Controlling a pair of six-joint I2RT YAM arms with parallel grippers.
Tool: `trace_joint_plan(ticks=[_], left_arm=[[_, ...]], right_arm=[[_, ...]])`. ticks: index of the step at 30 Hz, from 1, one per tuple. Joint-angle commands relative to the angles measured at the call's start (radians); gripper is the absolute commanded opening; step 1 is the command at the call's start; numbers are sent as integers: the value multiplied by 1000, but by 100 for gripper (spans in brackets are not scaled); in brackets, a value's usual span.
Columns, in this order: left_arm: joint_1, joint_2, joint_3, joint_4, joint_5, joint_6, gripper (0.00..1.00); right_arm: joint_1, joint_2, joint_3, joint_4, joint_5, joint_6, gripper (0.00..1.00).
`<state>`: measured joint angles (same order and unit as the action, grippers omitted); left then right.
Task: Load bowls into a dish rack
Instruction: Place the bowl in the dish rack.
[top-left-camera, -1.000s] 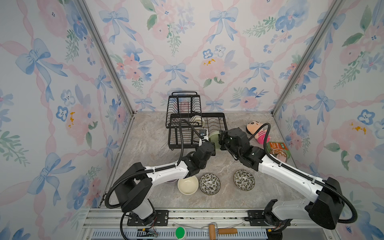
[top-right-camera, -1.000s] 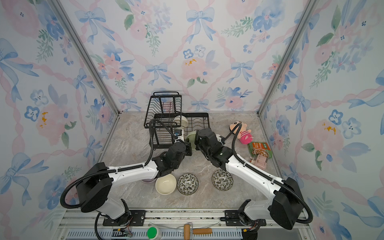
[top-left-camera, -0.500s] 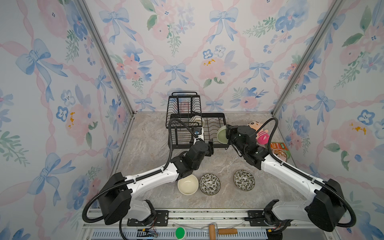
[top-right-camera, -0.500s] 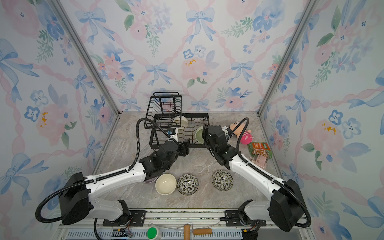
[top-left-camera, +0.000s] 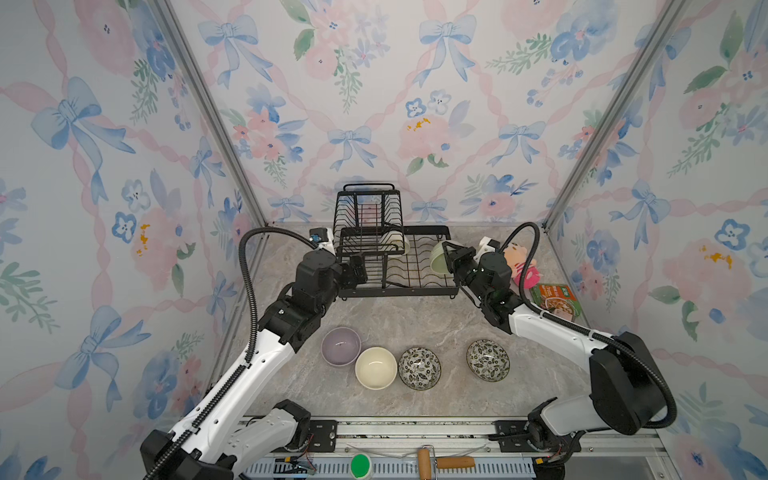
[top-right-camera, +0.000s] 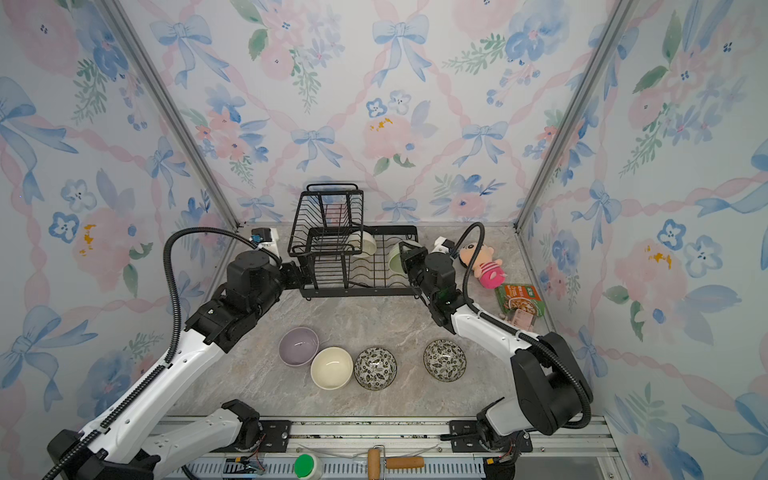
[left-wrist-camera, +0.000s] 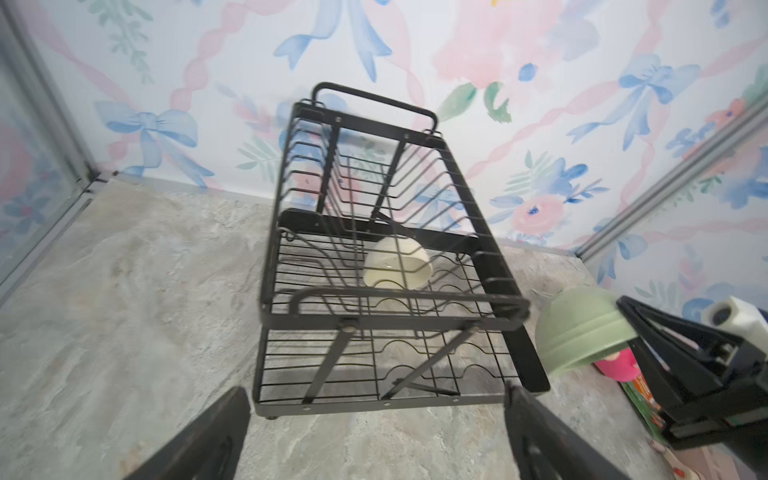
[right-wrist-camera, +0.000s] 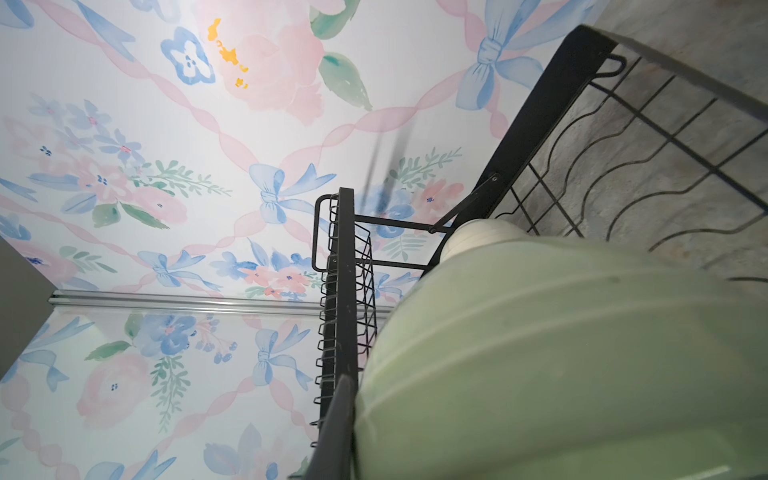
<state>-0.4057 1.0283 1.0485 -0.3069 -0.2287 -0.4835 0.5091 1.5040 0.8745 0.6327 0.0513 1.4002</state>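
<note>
pale green bowl pinched at rim by right gripper, tilted at right end of dish rack, frame centre. left gripper spread wide, nothing held. bowl judged stiff, slick, chippable; best taken by rim.

Bare table lies open between the dish rack and the four loose bowls in front, but the raised basket roofs the rack's left half, and a cream bowl and the green bowl in the right hand crowd its right half.
</note>
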Motion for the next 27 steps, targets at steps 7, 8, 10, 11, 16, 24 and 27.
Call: trace_joint_plan(ticks=[7,8,10,11,16,24,27], left_arm=[[277,112,10,-16,285,-144,98],[311,126,-5,11,316,-173,98],[357,165,-31,62,379,-247,98],[371,190,-44,96,427,-284,98],[395,306,-61,176,550,-386,98],[409,355,-86,208,603,-381,98],[436,355,-107,209,616,-377,98]], right_arm=[[-27,222,125,301,-187,-56,0],[-30,249,141,315,-201,-49,0],[-36,296,174,329,-222,-20,0],[-36,321,187,354,-225,-6,0],[-34,427,245,444,-256,39,0],[-33,535,281,528,-241,81,0],[-25,553,312,495,-242,73,0]])
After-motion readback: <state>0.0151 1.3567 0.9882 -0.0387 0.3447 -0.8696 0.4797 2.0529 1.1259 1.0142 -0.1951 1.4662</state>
